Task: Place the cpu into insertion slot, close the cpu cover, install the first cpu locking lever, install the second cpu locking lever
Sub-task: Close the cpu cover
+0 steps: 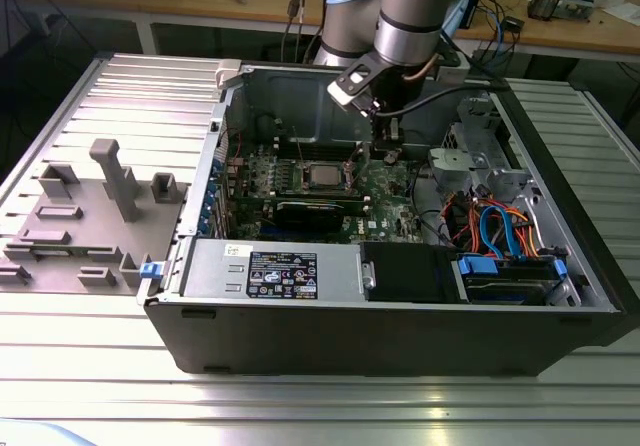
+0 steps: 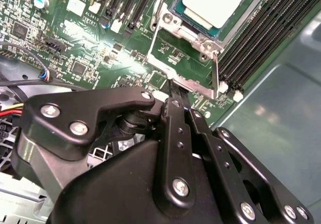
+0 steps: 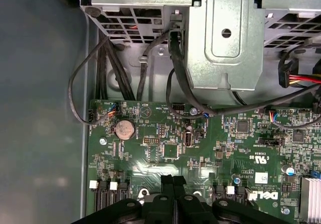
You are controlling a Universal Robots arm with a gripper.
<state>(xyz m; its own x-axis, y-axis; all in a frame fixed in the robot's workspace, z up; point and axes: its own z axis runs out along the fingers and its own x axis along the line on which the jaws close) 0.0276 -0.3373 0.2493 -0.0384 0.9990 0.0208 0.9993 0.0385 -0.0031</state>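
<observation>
Cover-closing is occupying you: the cpu [image 2: 215,0] is sitting in the insertion slot [image 1: 304,176], cpu cover [image 2: 170,18] still standing open, and your gripper [image 2: 171,91], pinched closed, is touching the cover's raised edge, which needs swinging shut over the cpu.

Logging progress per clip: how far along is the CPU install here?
Done: the cpu sits seated with the cpu cover still open beside it. In hand: the shut pincer rests against the raised edge of that cover. Left: closing the cover, then setting both locking levers.
</observation>
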